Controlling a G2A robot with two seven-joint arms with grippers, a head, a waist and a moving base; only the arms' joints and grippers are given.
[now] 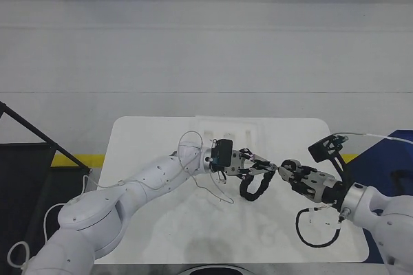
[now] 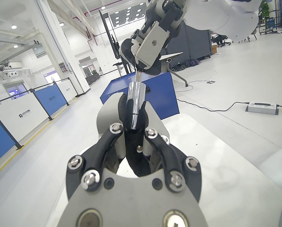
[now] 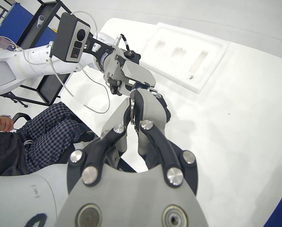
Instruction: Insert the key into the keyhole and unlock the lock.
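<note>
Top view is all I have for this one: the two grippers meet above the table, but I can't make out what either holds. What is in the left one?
Observer: The left wrist view shows the left gripper shut on a shiny metal cylinder, the lock, with one end pointing at the other arm.
Operator: And the right one?
Observer: In the right wrist view the right gripper pinches the key by its flat round head, seen edge-on.
Operator: Is the key in the keyhole?
Observer: The left wrist view shows the thin blade reaching the lock's end face, with a short bare stretch between the lock and the right gripper. I cannot tell how deep it sits.
</note>
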